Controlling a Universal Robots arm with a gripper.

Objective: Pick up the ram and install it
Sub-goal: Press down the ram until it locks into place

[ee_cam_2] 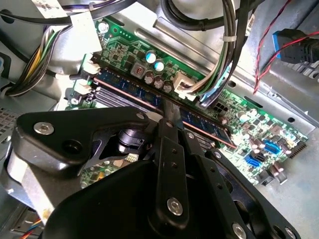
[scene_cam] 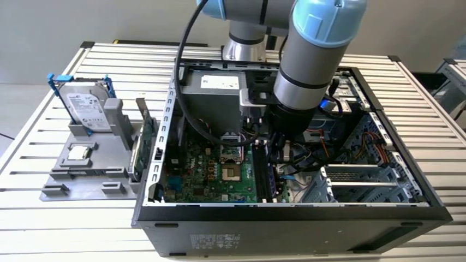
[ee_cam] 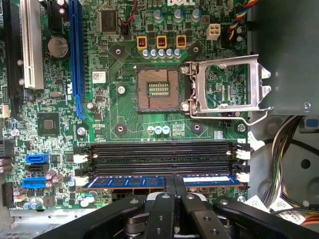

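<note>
**Memory stick sits in its slot under the gripper**

Inside the open black computer case, the arm's black gripper is clenched on the top edge of the ram, a long, thin blue-labelled circuit stick. The ram lies in the outermost of the black memory slots on the green motherboard, beside the empty processor socket. On the slatted counter stands a silver hard drive with blue rails.

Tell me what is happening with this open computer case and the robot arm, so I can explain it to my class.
A robot arm has reached down into the open computer case. Its gripper is shut on the ram, a blue-labelled stick sitting in the memory slot nearest the gripper on the motherboard. The other three slots beside it look empty, and the processor socket stands open. Outside the case, a hard drive stands in a grey holder.
</note>
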